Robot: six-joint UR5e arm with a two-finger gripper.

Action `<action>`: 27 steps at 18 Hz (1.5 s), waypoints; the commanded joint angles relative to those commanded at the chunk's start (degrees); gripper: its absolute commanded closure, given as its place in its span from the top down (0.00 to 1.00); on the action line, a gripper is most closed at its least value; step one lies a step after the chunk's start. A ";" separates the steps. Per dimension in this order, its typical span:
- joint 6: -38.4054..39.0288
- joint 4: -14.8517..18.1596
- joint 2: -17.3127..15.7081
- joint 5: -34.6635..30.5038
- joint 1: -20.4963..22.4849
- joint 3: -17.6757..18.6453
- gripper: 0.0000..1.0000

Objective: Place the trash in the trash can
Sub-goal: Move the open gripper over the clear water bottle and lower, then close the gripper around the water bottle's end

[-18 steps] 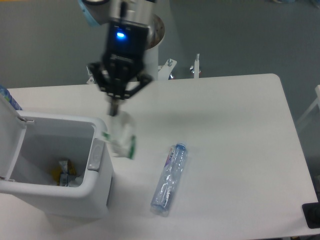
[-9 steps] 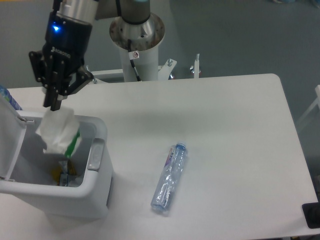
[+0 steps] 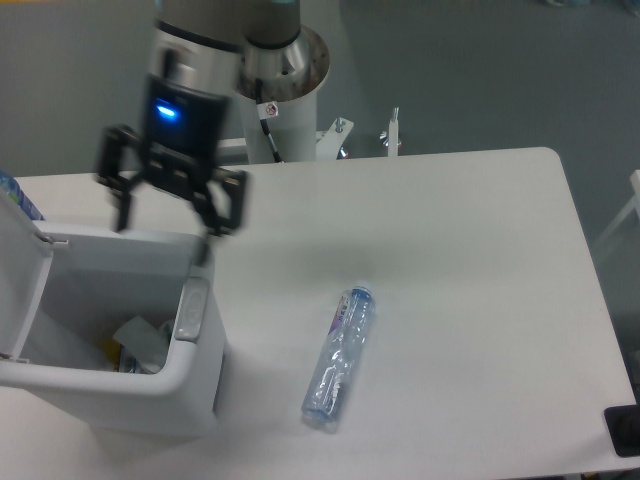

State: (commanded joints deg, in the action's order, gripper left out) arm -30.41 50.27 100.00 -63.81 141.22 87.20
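The clear plastic bottle [image 3: 340,355] with a blue-and-white label lies on the table, right of the trash can. The white trash can [image 3: 190,390] stands at the front left, its lid swung open to the left and a grey tab [image 3: 192,309] on its right rim. Inside it a whitish wrapper wad [image 3: 142,337] lies on other scraps. My gripper [image 3: 168,222] hovers above the can's back right corner. It is open, the fingers spread wide with nothing between them.
The arm's white base column [image 3: 280,95] rises behind the table's back edge. Small metal brackets [image 3: 392,130] stand at that edge. A blue-and-white item [image 3: 18,196] shows at the far left. A dark object [image 3: 624,430] sits at the front right corner.
The gripper opened and let the wrapper wad go. The wad dropped into the trash can. The gripper shifted right.
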 joint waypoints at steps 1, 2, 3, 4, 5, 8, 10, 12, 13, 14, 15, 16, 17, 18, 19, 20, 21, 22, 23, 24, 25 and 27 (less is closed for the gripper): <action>-0.18 0.00 1.67 -0.09 1.50 -0.97 1.00; -0.27 0.09 3.51 -0.09 2.64 -2.11 1.00; -0.35 0.18 5.53 -0.17 3.35 -3.25 1.00; -0.35 0.09 7.38 -0.35 3.62 -4.04 1.00; -0.44 0.09 8.96 -1.13 3.80 -4.57 1.00; -4.03 0.35 12.22 -6.66 3.54 -3.27 1.00; -6.41 0.53 14.33 -9.22 3.10 -2.03 1.00; -6.59 0.62 16.53 -11.06 1.96 -2.20 1.00; -6.59 0.88 17.58 -11.94 1.08 -2.64 1.00; -6.59 1.40 18.55 -12.91 0.20 -2.82 1.00; -6.59 2.19 19.34 -13.88 -0.68 -3.00 1.00; -6.59 3.50 19.96 -14.84 -1.55 -3.17 1.00; -6.59 4.91 20.58 -15.81 -2.69 -3.35 1.00; -6.59 6.66 21.28 -16.69 -3.49 -3.96 1.00; -6.59 8.77 22.15 -17.40 -4.11 -5.10 1.00; -6.59 11.14 23.38 -18.01 -4.90 -6.50 1.00; -6.51 12.99 24.35 -18.63 -5.69 -7.90 1.00; -6.51 14.14 25.23 -19.15 -5.96 -8.79 1.00; -6.33 14.41 25.85 -19.42 -6.22 -9.41 1.00; -6.24 14.33 26.20 -19.51 -6.66 -9.50 1.00; -6.24 14.41 26.55 -19.60 -6.92 -9.59 1.00; -5.89 14.15 27.70 -20.73 -7.19 -10.02 1.00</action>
State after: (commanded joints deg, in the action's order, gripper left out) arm -36.30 64.42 127.70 -84.54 134.03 77.17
